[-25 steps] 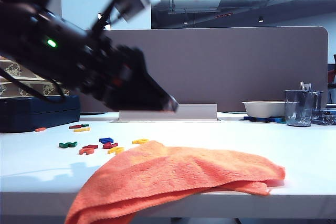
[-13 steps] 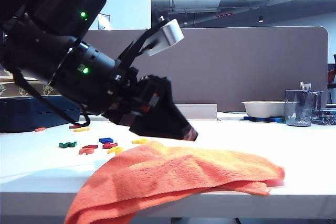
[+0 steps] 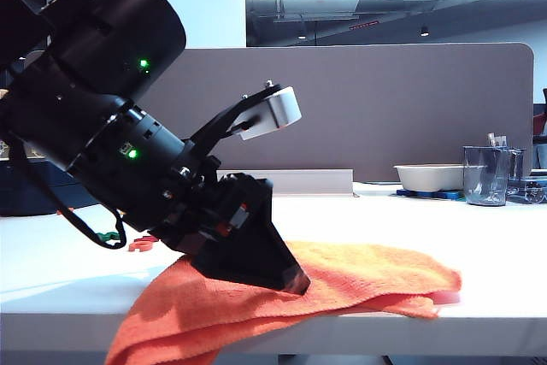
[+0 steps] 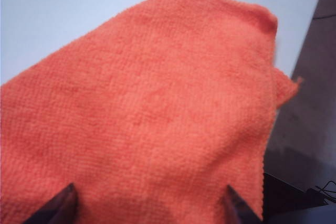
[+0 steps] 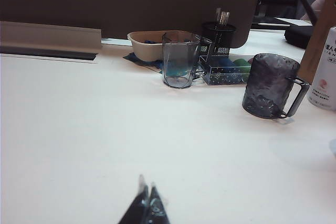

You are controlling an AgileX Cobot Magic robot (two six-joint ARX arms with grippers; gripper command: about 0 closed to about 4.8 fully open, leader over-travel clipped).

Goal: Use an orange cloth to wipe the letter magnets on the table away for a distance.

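left gripper (image 4: 149, 205): lowered since a second ago onto the orange cloth (image 3: 359, 275) at the table (image 3: 479, 237) front edge, jaws spread wide, nothing grasped yet. letter magnets (image 3: 141, 244): mostly hidden behind the arm. right gripper (image 5: 145, 205): closed, idle over bare table.

Left arm reaching in from the left, angled steeply down toward the near edge, left gripper (image 4: 149, 205) with jaws spread wide, fingertips (image 4: 63, 203) well apart, right gripper (image 5: 145, 206) held low and level, its two fingers pressed together, empty
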